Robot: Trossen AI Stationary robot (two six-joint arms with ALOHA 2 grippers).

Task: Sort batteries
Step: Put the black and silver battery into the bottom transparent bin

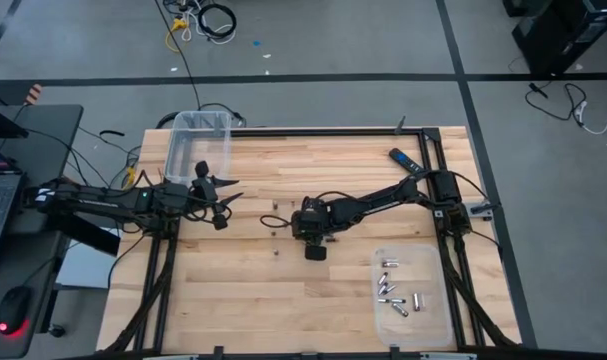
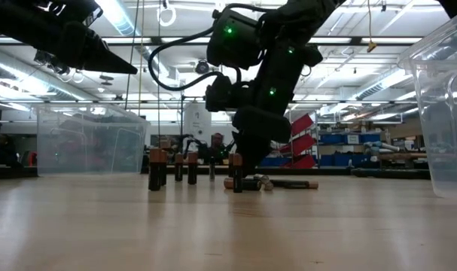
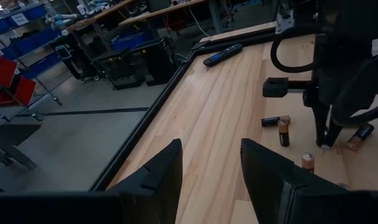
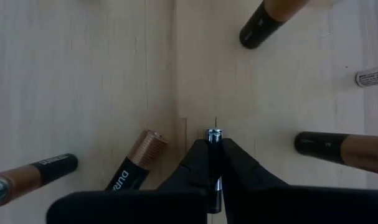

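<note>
Right gripper [image 4: 213, 163] clenched on a slim silvery battery [image 4: 213, 138]; left gripper [image 3: 210, 165] released, hovering near the clear bin [image 1: 198, 140].

We judge the cells light, rigid and smooth, apt to roll or slip, so best pinched across the barrel at mid-length, as here. The held one stands upright on the table [image 1: 243, 300] at mid-board, among copper-and-black batteries [image 4: 136, 163], some standing, some lying. More silvery cells [image 1: 393, 292] lie in the clear tray [image 1: 438, 320] well to the right. One copper-and-black label begins "DUR"; the rest we cannot make out.
</note>
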